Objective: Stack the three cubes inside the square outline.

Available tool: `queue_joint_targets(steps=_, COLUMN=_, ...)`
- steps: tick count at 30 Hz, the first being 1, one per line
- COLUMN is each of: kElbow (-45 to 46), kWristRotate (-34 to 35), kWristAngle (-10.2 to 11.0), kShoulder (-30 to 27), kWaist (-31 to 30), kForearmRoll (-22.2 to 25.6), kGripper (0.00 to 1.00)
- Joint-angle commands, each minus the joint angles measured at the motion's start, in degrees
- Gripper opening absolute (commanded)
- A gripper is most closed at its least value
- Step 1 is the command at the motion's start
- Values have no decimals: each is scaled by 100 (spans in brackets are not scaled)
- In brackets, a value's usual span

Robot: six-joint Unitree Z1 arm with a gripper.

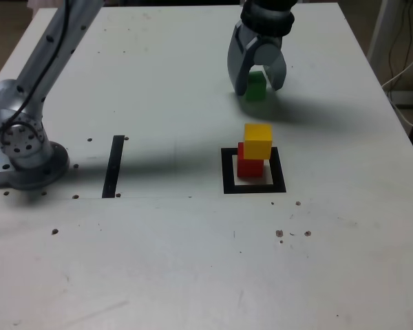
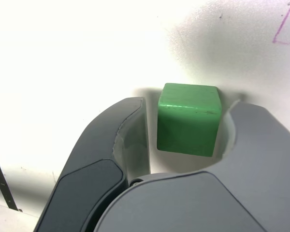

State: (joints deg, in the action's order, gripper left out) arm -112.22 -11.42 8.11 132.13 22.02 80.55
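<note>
between the fingers of a part-open pincer point(image 1: 263, 84), not gripped: green cube point(image 2: 189, 119) on the surface point(image 1: 172, 254). probably light, stiff, slightly slick. best taken mid-height, flat on opposite side faces, squeezed gently.

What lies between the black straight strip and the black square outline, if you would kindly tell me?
Only bare white tabletop, as the exterior view shows.

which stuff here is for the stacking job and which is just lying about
For the job:
- red cube
- yellow cube, on the red one
- green cube, between the open jaws
- square outline, around the red cube
- gripper

Just lying about:
- straight black strip
- thin pale cables at the exterior view's right
</note>
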Motion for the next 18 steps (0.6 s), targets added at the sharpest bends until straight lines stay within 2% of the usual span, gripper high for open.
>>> queue_joint_targets(steps=1, kElbow=-11, kWristRotate=-14, kWristAngle=-15, kShoulder=39, kWaist=-5, kForearmRoll=4, kGripper=29)
queue_joint_targets(steps=18, kElbow=11, kWristRotate=-17, kWristAngle=-31, kShoulder=-164, kWaist=-82, kForearmRoll=118, kGripper=29)
